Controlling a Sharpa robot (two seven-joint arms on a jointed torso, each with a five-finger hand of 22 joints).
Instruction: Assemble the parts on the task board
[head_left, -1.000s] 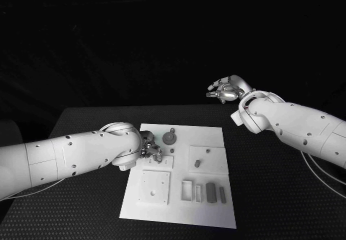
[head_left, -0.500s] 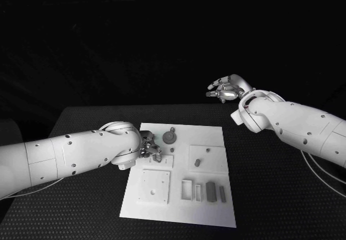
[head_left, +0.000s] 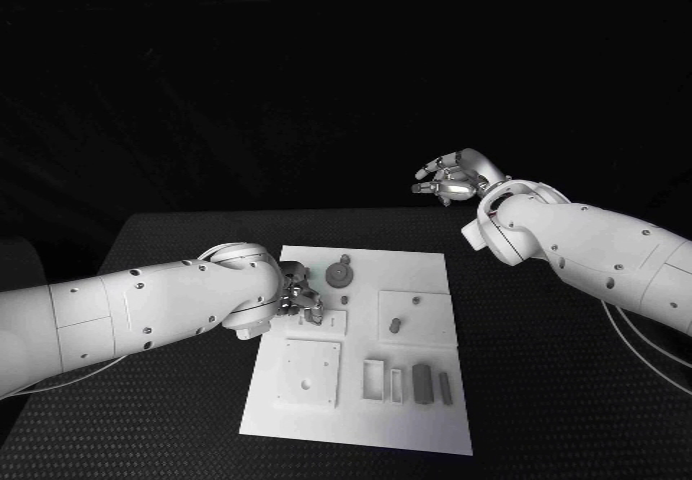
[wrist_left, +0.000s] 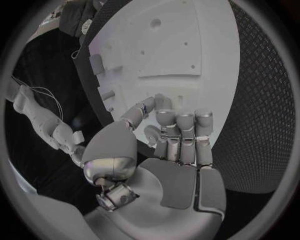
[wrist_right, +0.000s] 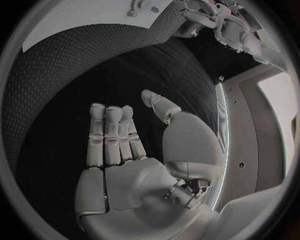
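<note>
The white task board (head_left: 418, 266) lies in the middle of the black table. My left hand (head_left: 297, 294) hovers low over its left upper part, fingers curled together and pointing down at a flat oblong white plate. In the left wrist view the left hand (wrist_left: 170, 134) has thumb and fingers bunched close to the board (wrist_left: 181, 40); whether they pinch a part is hidden. A round grey part (head_left: 340, 274) lies just beside the hand. My right hand (head_left: 453, 177) is raised beyond the table's far edge, fingers (wrist_right: 112, 135) loosely curled and holding nothing.
A small grey part (head_left: 394, 325) stands in a square plate right of the left hand. Grey bars (head_left: 421, 384) and white slots lie along the board's near side, beside a square white plate (head_left: 310, 372). Black table (head_left: 548, 400) surrounds the board.
</note>
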